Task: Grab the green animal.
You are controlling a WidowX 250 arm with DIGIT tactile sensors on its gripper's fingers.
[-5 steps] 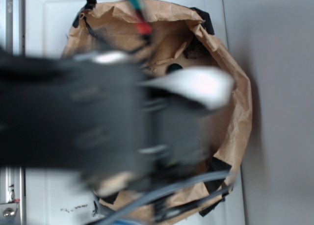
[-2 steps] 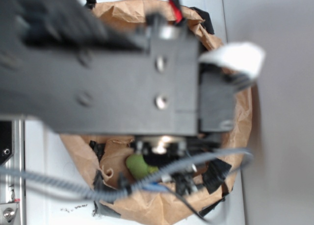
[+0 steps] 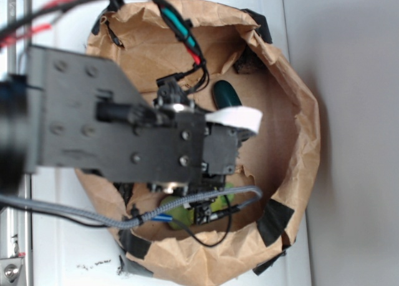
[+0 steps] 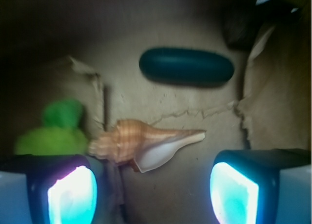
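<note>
While pincer hangs released over shell | green animal ungrasped near bag's wall | grab remains.

Overhead, the arm hides most of the green animal; the capsule is partly covered. In the wrist view the tool is cut off below.

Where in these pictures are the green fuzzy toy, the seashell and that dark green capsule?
green animal (image 4: 53,136): wrist view, on its fuzzy body.
seashell (image 4: 141,142): wrist view, on its ribbed middle.
dark green capsule (image 4: 186,67): wrist view, on its glossy centre.
</note>
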